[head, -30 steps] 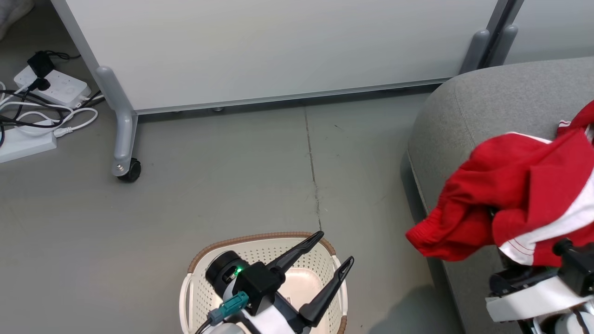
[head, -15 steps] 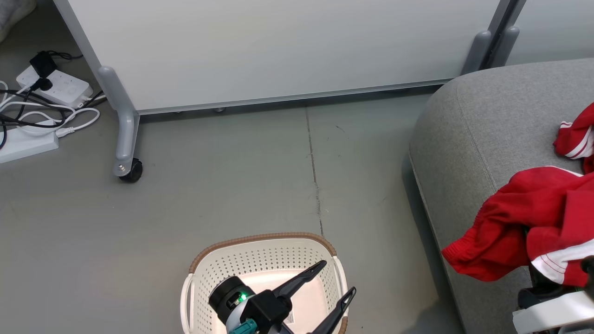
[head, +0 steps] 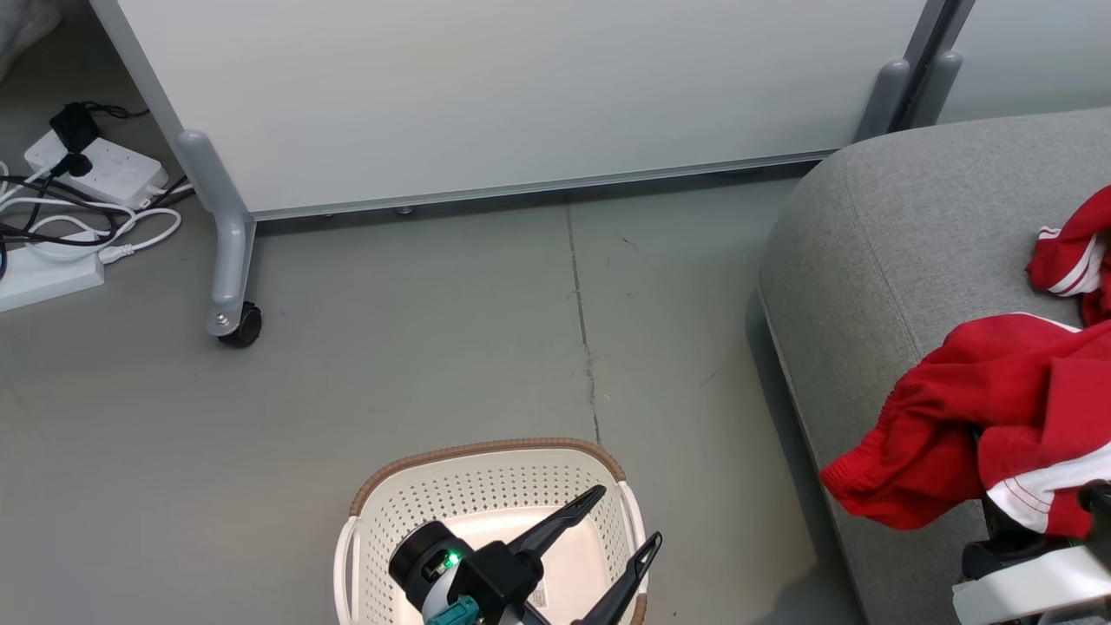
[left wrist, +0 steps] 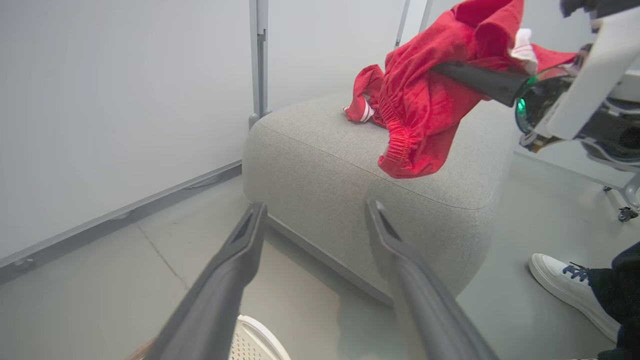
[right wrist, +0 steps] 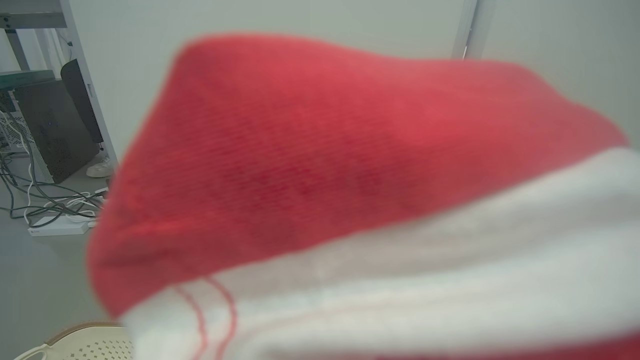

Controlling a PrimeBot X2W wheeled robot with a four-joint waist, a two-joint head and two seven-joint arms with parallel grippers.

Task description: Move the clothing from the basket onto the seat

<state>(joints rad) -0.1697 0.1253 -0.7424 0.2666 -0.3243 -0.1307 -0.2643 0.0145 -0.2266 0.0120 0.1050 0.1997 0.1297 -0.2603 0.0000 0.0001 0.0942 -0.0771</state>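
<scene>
The left gripper hovers over the basket on the floor, jaws spread and holding nothing. To the right, the right gripper has its jaws buried in a red garment and clenched on it, the cloth hanging over the near edge of the seat. Farther back on the seat lies a second garment, red with white stripes. A person's white shoe stands on the floor beside the seat. Beyond stands a white wheeled panel, with power strips at its left.
</scene>
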